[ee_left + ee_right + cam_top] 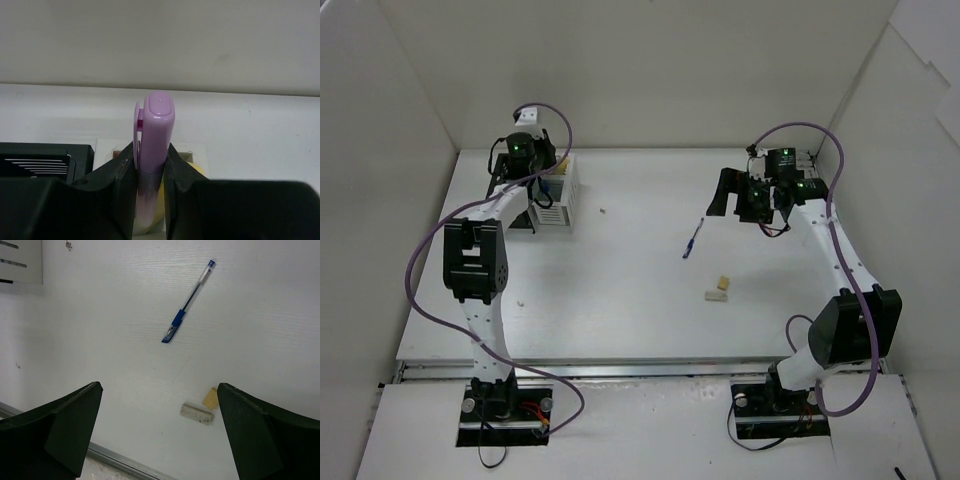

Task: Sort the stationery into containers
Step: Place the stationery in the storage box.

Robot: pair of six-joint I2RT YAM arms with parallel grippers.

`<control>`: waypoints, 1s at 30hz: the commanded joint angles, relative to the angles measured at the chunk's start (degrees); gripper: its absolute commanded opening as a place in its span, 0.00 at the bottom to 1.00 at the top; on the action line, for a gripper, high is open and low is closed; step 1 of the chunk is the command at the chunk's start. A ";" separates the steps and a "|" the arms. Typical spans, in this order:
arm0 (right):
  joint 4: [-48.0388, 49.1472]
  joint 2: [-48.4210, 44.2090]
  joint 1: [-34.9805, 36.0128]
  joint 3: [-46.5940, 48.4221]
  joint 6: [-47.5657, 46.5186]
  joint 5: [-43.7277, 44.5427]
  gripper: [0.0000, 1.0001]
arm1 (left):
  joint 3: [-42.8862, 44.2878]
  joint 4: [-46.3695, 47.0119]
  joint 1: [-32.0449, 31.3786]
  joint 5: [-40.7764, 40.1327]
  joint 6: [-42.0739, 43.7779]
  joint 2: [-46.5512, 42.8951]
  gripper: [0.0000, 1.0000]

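My left gripper (pixel 150 150) is shut on a pink highlighter (pixel 155 125) and holds it upright over the white organizer (pixel 200 150). A yellow highlighter (pixel 196 171) lies inside that organizer. The black organizer (pixel 45 157) stands joined to its left. In the top view the left gripper (pixel 535 170) is over the white organizer (pixel 563 205) at the back left. My right gripper (pixel 160 385) is open and empty, above the table. Below it lie a blue pen (pixel 187 302) and two beige erasers (pixel 196 412) (pixel 210 398). The top view also shows the right gripper (pixel 740 198), the pen (pixel 693 240) and the erasers (pixel 718 291).
White walls close in the table at the back and on both sides. A metal rail (pixel 650 368) runs along the near edge. Small specks (pixel 603 210) lie on the table (pixel 620 300).
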 commanded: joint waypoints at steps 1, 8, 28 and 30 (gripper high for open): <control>2.29 -2.91 -0.38 -0.66 -0.56 1.27 0.98 | -0.89 9.04 0.25 -2.98 -2.63 -0.79 0.00; 2.56 -3.96 -0.55 -1.98 -1.34 0.65 0.98 | -2.38 8.00 0.25 -4.92 -4.92 -1.48 0.27; 3.17 -9.76 -1.95 -9.71 0.67 8.56 0.98 | -11.09 -0.58 -1.95 -0.82 -2.20 -21.52 1.00; 3.17 -9.50 -2.74 -11.02 1.99 8.48 0.98 | -10.91 -4.99 -3.08 -0.01 -0.53 -24.40 1.00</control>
